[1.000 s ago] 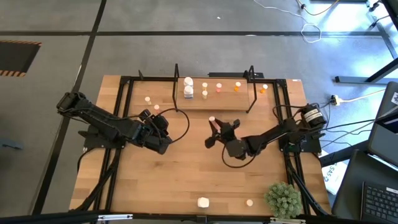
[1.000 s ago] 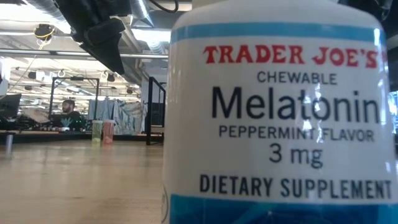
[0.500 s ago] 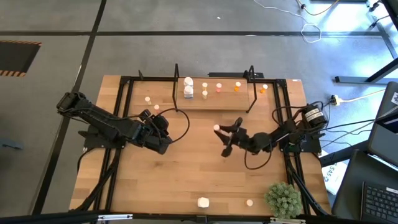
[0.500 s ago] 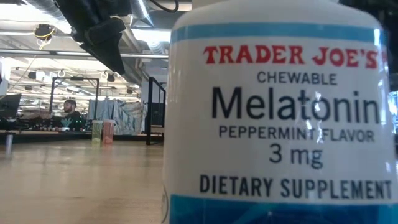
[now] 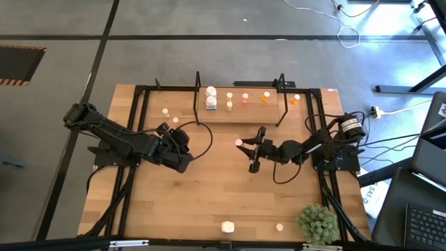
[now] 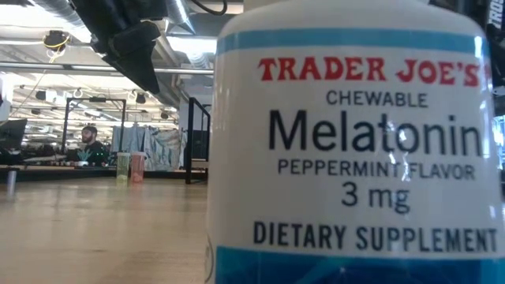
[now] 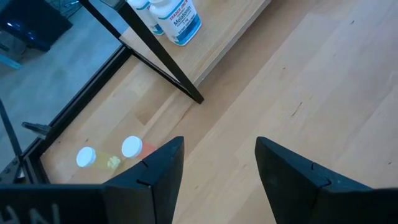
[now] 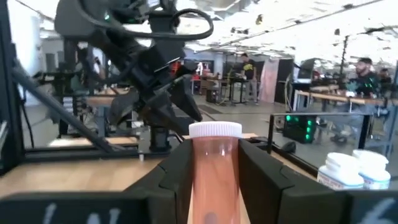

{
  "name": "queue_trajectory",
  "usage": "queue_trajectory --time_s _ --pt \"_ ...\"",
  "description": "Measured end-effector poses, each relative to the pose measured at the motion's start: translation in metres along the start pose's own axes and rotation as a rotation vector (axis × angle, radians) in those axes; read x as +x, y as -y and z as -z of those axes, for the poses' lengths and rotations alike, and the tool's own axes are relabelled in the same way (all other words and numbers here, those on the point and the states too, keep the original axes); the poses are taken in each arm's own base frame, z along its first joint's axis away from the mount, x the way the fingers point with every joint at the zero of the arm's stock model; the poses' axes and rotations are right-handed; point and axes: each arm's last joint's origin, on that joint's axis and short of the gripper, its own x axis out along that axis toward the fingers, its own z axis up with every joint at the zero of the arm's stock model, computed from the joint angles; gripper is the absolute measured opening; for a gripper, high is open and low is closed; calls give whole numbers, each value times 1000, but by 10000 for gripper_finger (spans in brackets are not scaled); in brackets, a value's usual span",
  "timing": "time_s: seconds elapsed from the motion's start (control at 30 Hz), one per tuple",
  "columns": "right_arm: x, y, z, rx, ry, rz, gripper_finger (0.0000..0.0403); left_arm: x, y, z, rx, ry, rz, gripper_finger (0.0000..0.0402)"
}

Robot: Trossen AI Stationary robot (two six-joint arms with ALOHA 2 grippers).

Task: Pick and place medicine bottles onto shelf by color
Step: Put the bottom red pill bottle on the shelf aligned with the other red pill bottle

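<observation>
Low view is basically useless here: a big white melatonin bottle [image 6: 351, 142] sits right at the lens and blocks most of the table, with just a dark bit of arm up top. The high view sorts it out. The right gripper [image 5: 247, 150] is mid-table in front of the shelf [image 5: 240, 113], and the right wrist view shows its fingers pinching a pink bottle [image 8: 214, 171] with a white cap. The left gripper [image 5: 182, 143] waits left of center, fingers spread on nothing; its wrist view catches two loose small bottles [image 7: 131, 147] by the frame. More bottles stand on the shelf; colors there are easy to make out.
</observation>
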Motion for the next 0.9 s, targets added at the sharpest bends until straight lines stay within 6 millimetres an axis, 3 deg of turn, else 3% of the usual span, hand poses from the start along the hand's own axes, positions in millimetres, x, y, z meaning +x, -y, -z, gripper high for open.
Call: queue_trajectory --time_s 0.47,0.9 --pt "14 37 8 -21 -45 82 115 0 0 0 -1 0 0 193" --pt "17 38 11 -30 -83 58 115 0 0 0 0 0 0 193"
